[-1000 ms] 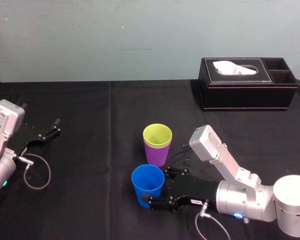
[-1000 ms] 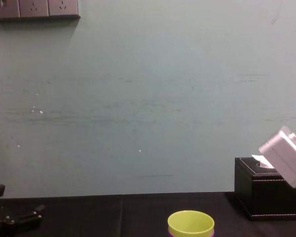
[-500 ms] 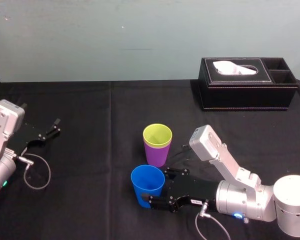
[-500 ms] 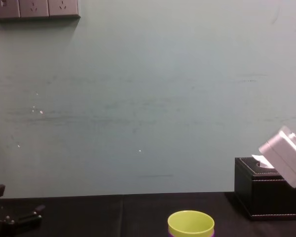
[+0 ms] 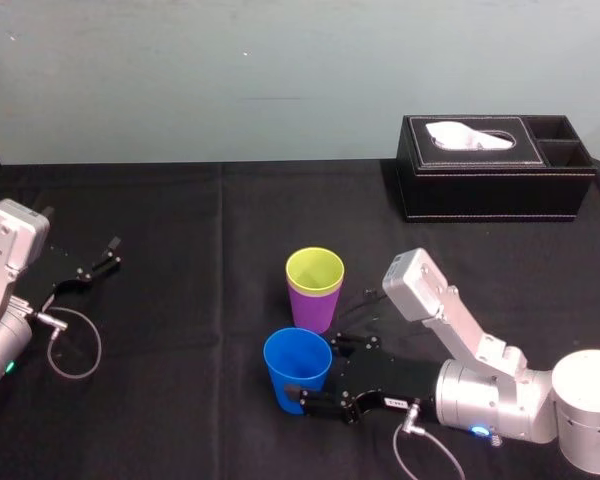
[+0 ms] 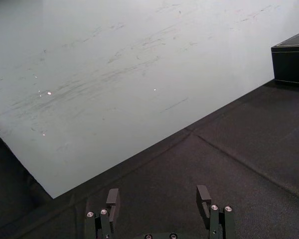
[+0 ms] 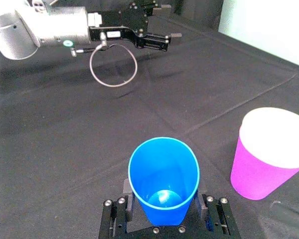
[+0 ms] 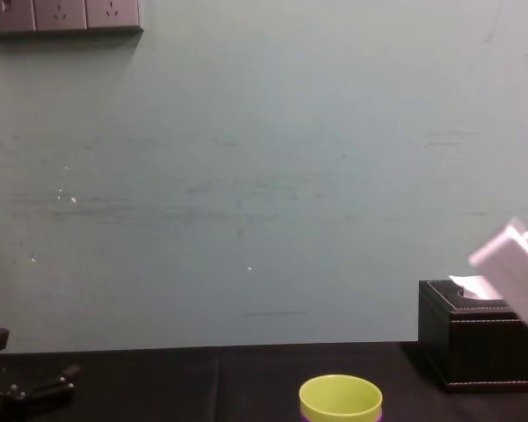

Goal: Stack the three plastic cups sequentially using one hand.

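- Since a moment ago, the right gripper (image 5: pixel 316 372) has slid a tiny bit with the blue cup (image 5: pixel 297 368). Its white wrist box (image 5: pixel 417 283) has gone a little to the right.
- Its two fingers (image 7: pixel 127 191) squeeze the blue cup low down, one on each side. They hide part of the cup's bottom, so I cannot tell if it touches the black cloth (image 5: pixel 180 320).
- That blue cup stands upright, just in front of the purple cup (image 5: pixel 312 308) on the robot's side, and they do not touch.
- In the chest view, the bottom edge cuts off the yellow-green cup (image 8: pixel 341 397), so just its rim peeks up.
- This yellow-green cup sits inside the purple cup.
- Far behind the purple cup, to the right, a black tissue box (image 5: pixel 495 185) has a white tissue (image 5: pixel 470 135) poking out.
- On the right gripper is a small white label (image 5: pixel 390 403), too small to read.
- Well to the left of the purple cup, the left gripper (image 6: pixel 158 199) rests with its fingers wide apart.
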